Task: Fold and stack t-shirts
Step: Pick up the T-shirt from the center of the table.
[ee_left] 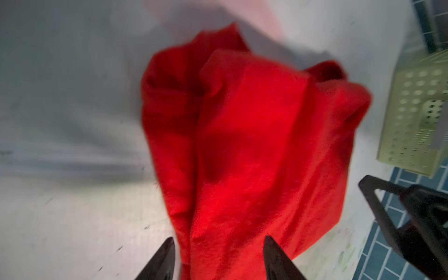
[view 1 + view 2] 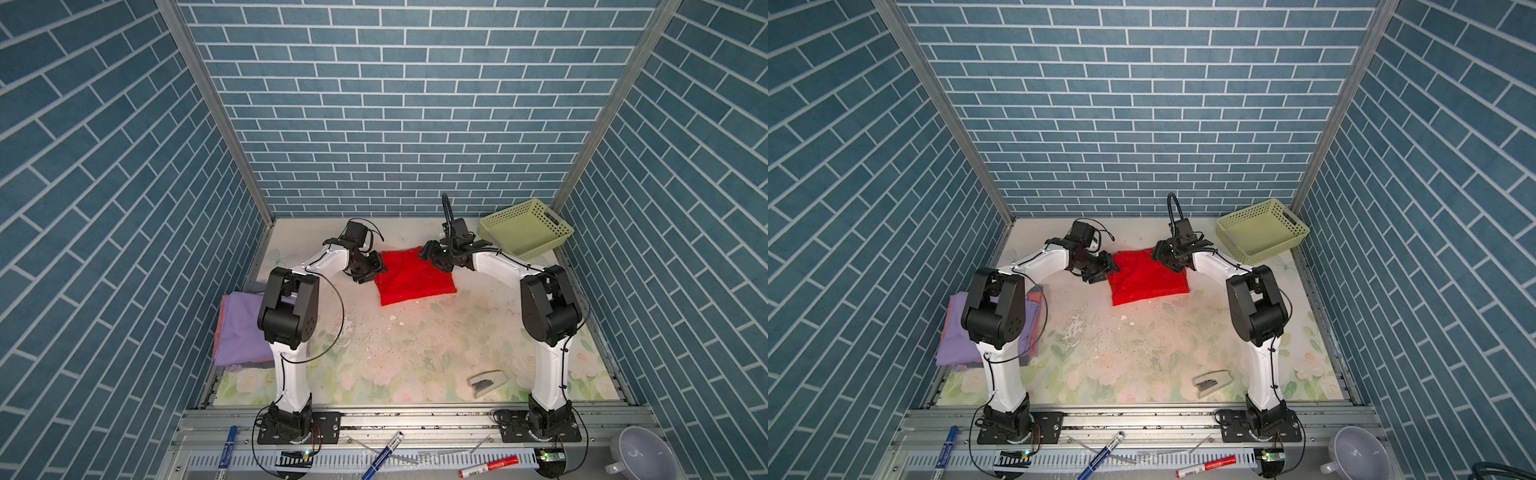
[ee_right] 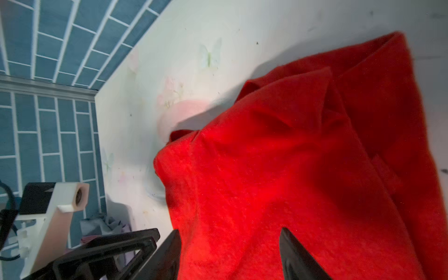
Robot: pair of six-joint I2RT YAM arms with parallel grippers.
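A bright red t-shirt [image 2: 411, 278] [image 2: 1146, 278] lies folded into a rough rectangle at the far middle of the table. My left gripper [image 2: 372, 270] [image 2: 1104, 270] is at its left edge. In the left wrist view the left gripper [image 1: 219, 238] is open, with the red cloth [image 1: 254, 145] lying between the tips. My right gripper [image 2: 430, 253] [image 2: 1160, 251] is over the shirt's far right corner. In the right wrist view it [image 3: 230, 230] is open too, above the loose red cloth [image 3: 291, 169]. A lavender t-shirt [image 2: 241, 328] [image 2: 955, 332] tops a folded stack at the left, partly hidden by the left arm.
A pale yellow-green perforated basket [image 2: 525, 228] [image 2: 1262, 226] [image 1: 417, 116] stands at the far right corner. A stapler [image 2: 488, 382] lies near the front right. Markers [image 2: 382, 455] and a white mug [image 2: 644, 453] sit on the front rail. Blue brick walls close in three sides.
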